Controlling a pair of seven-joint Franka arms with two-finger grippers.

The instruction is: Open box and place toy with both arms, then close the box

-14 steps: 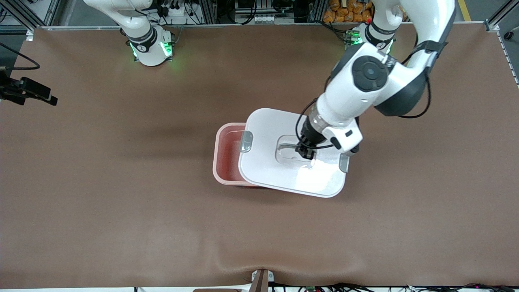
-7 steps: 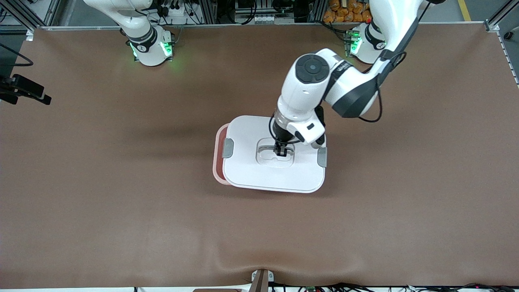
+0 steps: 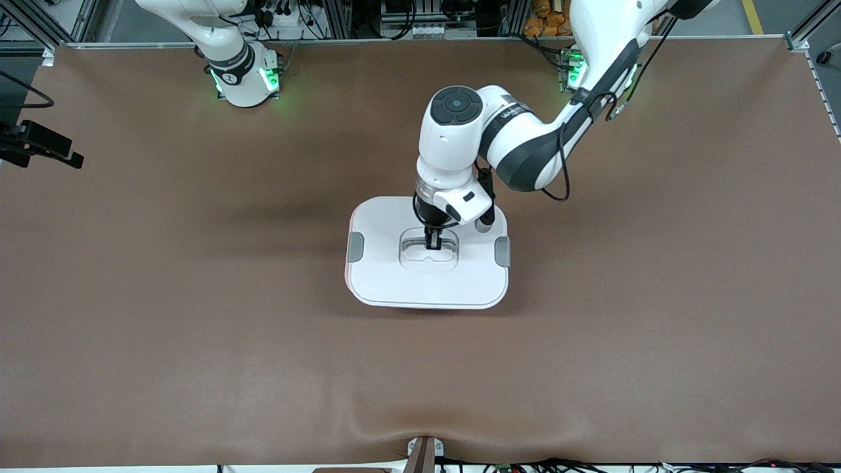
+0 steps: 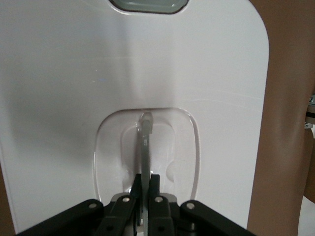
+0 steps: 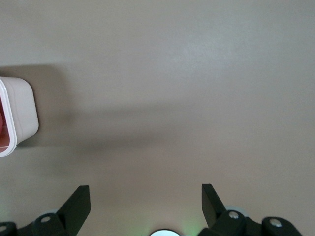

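Observation:
The box sits mid-table with its white lid (image 3: 427, 282) squarely over it, so only a sliver of the pink tub (image 5: 3, 128) shows in the right wrist view. My left gripper (image 3: 433, 244) reaches down into the lid's recess and is shut on the thin grey handle (image 4: 145, 142), which stands upright between the fingers (image 4: 154, 183). Grey clips (image 3: 355, 247) (image 3: 502, 251) sit at the lid's two ends. My right gripper (image 5: 145, 188) hangs open with nothing in it over bare table near its own base. The toy is hidden.
A black device (image 3: 41, 148) juts in over the table edge at the right arm's end. A small bracket (image 3: 424, 453) sits at the near edge. The brown mat (image 3: 197, 295) stretches around the box on every side.
My left gripper carried the lid toward the right arm's end of the table, from half off the tub to squarely over it. The open pink interior is now under the raised lid.

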